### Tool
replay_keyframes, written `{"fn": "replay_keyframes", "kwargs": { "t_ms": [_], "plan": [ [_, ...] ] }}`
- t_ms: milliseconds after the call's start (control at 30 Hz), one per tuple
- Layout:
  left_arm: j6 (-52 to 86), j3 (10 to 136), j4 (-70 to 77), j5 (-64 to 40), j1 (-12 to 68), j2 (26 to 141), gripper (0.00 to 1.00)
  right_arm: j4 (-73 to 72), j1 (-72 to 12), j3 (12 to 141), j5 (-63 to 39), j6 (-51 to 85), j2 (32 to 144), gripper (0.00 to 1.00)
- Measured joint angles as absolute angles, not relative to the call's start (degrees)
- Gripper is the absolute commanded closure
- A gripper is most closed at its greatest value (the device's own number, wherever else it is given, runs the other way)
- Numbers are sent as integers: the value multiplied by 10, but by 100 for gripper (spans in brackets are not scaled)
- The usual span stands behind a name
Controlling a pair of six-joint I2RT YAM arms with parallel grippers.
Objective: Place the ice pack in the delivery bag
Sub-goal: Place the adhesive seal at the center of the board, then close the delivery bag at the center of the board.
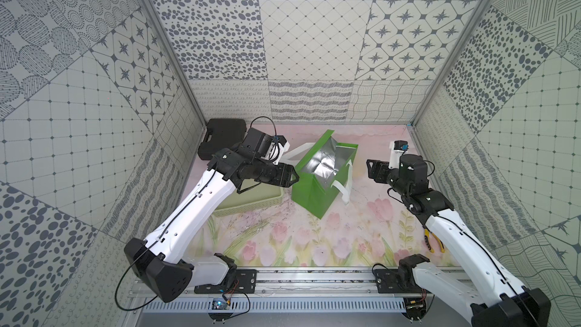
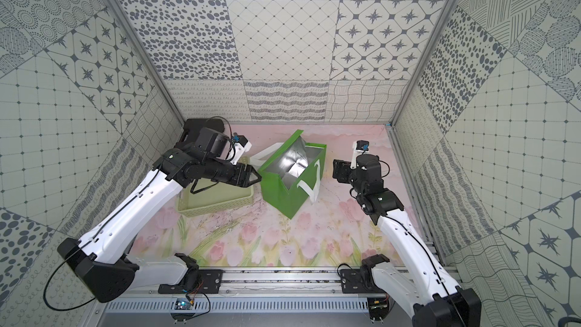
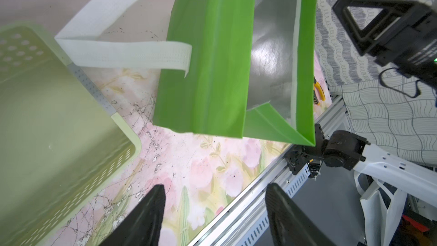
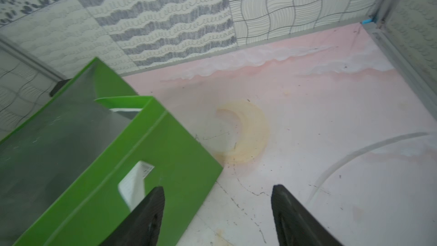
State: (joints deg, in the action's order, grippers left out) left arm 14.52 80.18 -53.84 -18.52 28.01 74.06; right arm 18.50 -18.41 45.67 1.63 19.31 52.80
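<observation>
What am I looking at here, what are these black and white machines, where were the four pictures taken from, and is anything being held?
The left arm and right arm are robot arms mounted on a rail, each ending in a two-fingered gripper. Two pictures look down from overhead; the other two come from cameras on the wrists. On the flowery table are the delivery bag, open to show its foil lining, a pale green basket, a black case and yellow pliers. The left gripper and right gripper are both open and hold nothing. I cannot make out the ice pack.
</observation>
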Motion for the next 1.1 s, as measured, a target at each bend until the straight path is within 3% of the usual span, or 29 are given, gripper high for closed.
{"fn": "replay_keyframes", "kwargs": {
  "t_ms": [133,333,667,1100],
  "plan": [
    [127,718,-492,-204,280,707,15,192,-272,433,-6,183,506,29],
    [90,663,-412,-236,280,735,15,185,-376,388,-19,171,515,32],
    [43,652,-284,-282,280,825,18,119,-416,374,-20,166,592,38],
    [18,647,-227,-332,281,854,31,44,-429,380,-35,161,692,41]
  ]
}}
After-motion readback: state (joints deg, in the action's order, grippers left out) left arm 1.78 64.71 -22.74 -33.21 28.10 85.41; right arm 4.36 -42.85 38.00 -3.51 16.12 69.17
